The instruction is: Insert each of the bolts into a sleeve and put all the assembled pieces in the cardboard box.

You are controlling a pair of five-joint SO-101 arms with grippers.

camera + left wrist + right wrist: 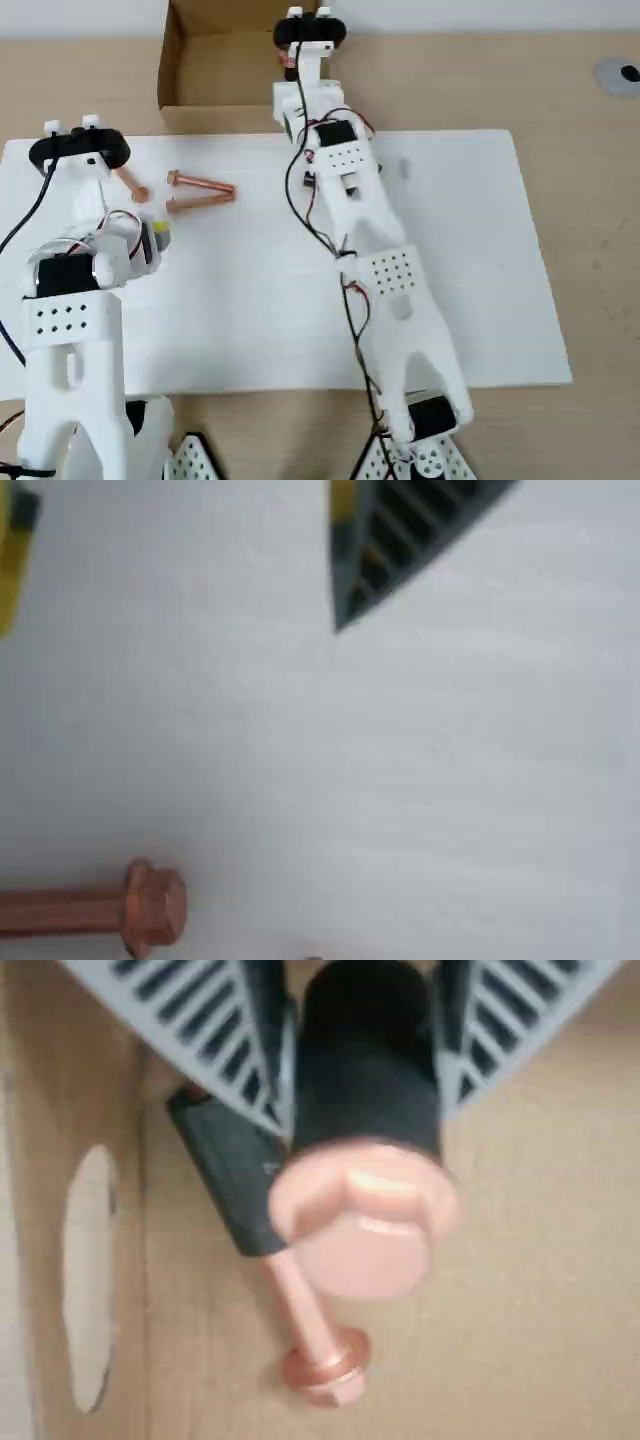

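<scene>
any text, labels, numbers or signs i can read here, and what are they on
No text can be read in any view.
box: plain cardboard walls, no print visible.
bolts and sleeve: no markings that can be read.
white sheet: one faint grey mark, too small to tell whether it is print.

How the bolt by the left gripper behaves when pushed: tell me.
The bolt likely rolls in an arc: round shank lying flat, wider flanged head. It looks like solid metal, so probably stiff and heavy for its size.
</scene>
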